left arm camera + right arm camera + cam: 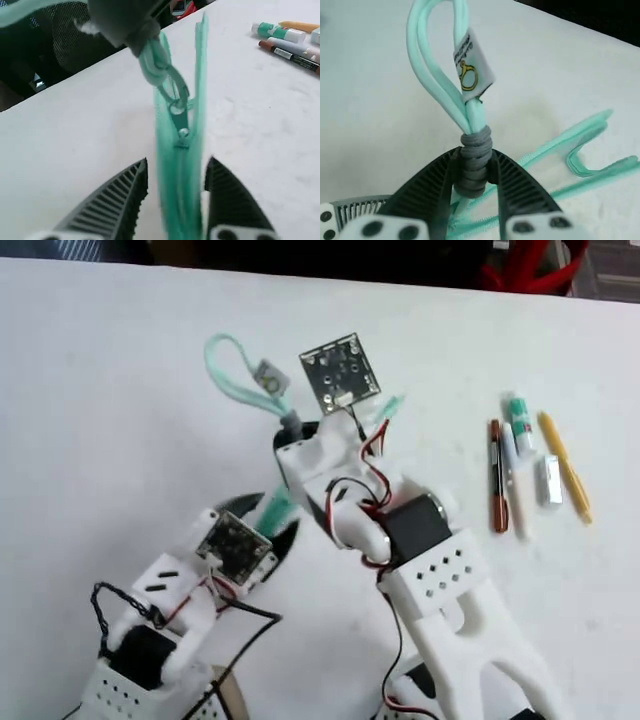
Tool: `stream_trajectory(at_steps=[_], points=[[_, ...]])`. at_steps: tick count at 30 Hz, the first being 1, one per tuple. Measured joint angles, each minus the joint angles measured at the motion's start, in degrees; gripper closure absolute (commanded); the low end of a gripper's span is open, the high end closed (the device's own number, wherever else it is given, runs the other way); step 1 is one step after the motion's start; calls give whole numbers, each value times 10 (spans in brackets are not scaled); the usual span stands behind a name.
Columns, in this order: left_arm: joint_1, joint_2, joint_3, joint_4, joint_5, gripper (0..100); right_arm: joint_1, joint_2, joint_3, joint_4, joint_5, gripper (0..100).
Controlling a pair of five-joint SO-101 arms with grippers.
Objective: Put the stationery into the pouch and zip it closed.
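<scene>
- Left gripper (pixel 177 162) straddled the pouch (pixel 199 85) at its zipper edge, jaws narrowed, still open around it, not yet pinching it.
- Right gripper (pixel 475 152) clamped tight on the pull cord (pixel 436 82) at its grey wrap, placed to work the slider.
- Beyond both, stationery (pixel 497 480) lay loose on the white table (pixel 120 390), well apart; dark room behind.

White table (pixel 100 390); beyond its far edge, perhaps a red chair frame (pixel 530 265).
</scene>
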Motion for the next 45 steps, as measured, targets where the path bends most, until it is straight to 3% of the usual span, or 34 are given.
stream_trajectory(at_steps=[7, 15, 20, 24, 35, 45], points=[[47, 0, 4, 1, -5, 977, 16, 0, 11, -16, 0, 981], [47, -9, -37, 79, -5, 977, 98, 25, 57, -89, 0, 981], [0, -9, -57, 116, -8, 977, 137, 69, 57, -135, -1, 981], [-40, -9, -61, 143, -53, 977, 161, 107, 57, -178, -1, 981], [-84, -9, -67, 178, -79, 977, 204, 167, 55, -258, -1, 981], [-137, -9, -77, 207, -125, 977, 267, 353, -96, -260, -3, 981]])
